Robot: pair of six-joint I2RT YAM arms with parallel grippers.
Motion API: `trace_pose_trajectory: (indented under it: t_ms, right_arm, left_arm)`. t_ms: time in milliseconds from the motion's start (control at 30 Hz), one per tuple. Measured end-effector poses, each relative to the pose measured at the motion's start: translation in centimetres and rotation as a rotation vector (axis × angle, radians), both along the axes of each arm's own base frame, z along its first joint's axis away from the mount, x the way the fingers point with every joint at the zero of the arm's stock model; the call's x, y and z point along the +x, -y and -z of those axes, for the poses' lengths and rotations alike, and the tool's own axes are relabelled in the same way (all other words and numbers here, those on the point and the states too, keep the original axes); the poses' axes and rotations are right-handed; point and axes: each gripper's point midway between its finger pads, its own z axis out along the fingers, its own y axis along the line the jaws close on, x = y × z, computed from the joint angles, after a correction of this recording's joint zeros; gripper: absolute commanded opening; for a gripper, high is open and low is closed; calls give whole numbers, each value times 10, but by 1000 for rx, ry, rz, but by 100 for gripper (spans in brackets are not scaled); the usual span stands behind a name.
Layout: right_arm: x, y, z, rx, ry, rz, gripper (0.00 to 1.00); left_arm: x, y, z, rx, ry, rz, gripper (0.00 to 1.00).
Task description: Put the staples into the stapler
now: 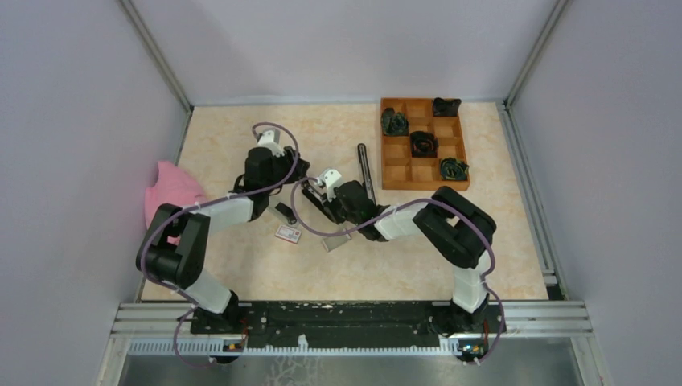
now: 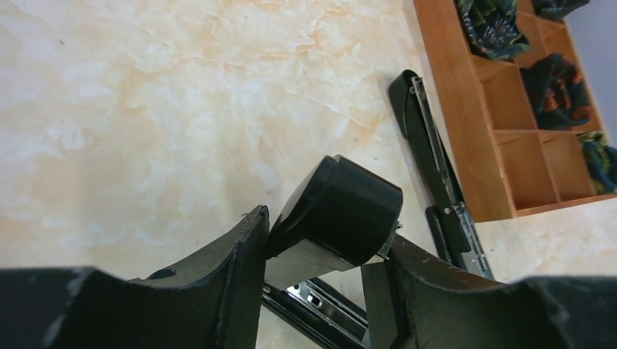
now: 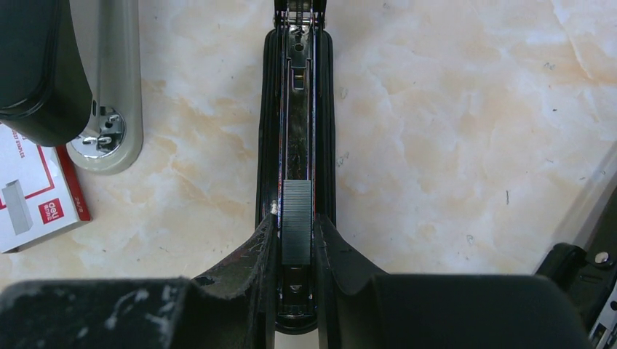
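Grey staples (image 3: 297, 207) are pinched in the right gripper (image 3: 295, 224) over the near end of the stapler (image 3: 266, 109), along its open channel. If they are let go crooked, they could jam. The left gripper (image 2: 326, 231) clasps the rounded black end of the same stapler and steadies it.

Grey staples (image 3: 297, 222) lengthwise over open black stapler (image 3: 297, 109) channel

Marble-look table (image 1: 241, 137) bears stapler (image 1: 366, 165), staple box (image 1: 288, 233), wooden tray (image 1: 424, 185).
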Motion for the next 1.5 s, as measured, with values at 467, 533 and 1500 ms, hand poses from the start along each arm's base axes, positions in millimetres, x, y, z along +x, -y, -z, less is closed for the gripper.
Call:
trace_pose_trajectory:
  t_ms: [467, 533, 1500]
  right_arm:
    - [8, -14, 0, 52, 56, -33, 1]
    - [9, -16, -1, 57, 64, -36, 1]
    - [17, -18, -2, 140, 122, -32, 3]
  left_arm:
    - [-26, 8, 2, 307, 100, -35, 57]
    - [-28, 9, 4, 329, 105, -39, 58]
    - [-54, 11, 13, 513, 124, -121, 83]
